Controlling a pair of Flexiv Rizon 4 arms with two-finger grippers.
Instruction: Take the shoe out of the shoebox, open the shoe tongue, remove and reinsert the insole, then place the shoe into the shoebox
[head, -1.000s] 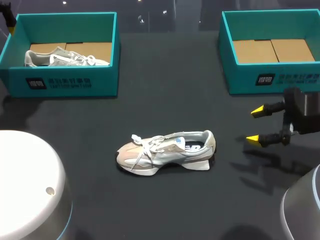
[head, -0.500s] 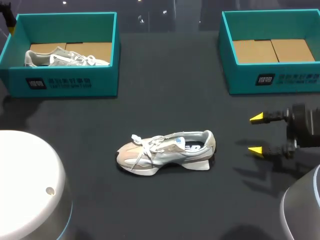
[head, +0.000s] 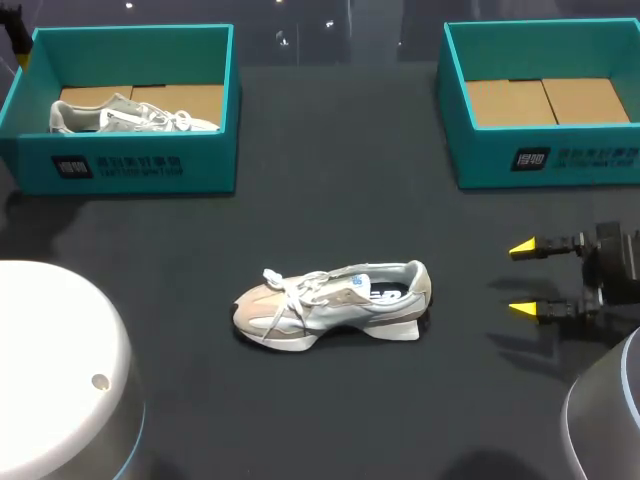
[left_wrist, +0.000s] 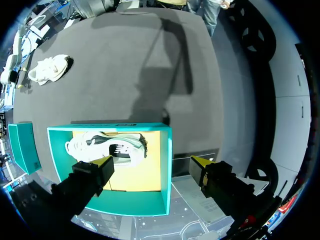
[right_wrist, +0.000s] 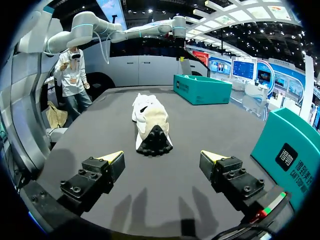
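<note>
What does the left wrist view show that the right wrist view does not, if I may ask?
Only the left wrist view: the boxed shoe lying inside the left shoebox, under the open left gripper. Both: the right shoebox, the loose shoe outside the boxes, and the left shoebox, which the right wrist view sees only from outside.

Overhead lights leave the dark surface (head: 330, 160) dim but evenly lit. The shoe (head: 335, 303) casts a thin, soft shadow, and the right end effector (head: 522, 279) throws fainter ones on its near side. In the left wrist view, a long dark shadow crosses the surface.
</note>
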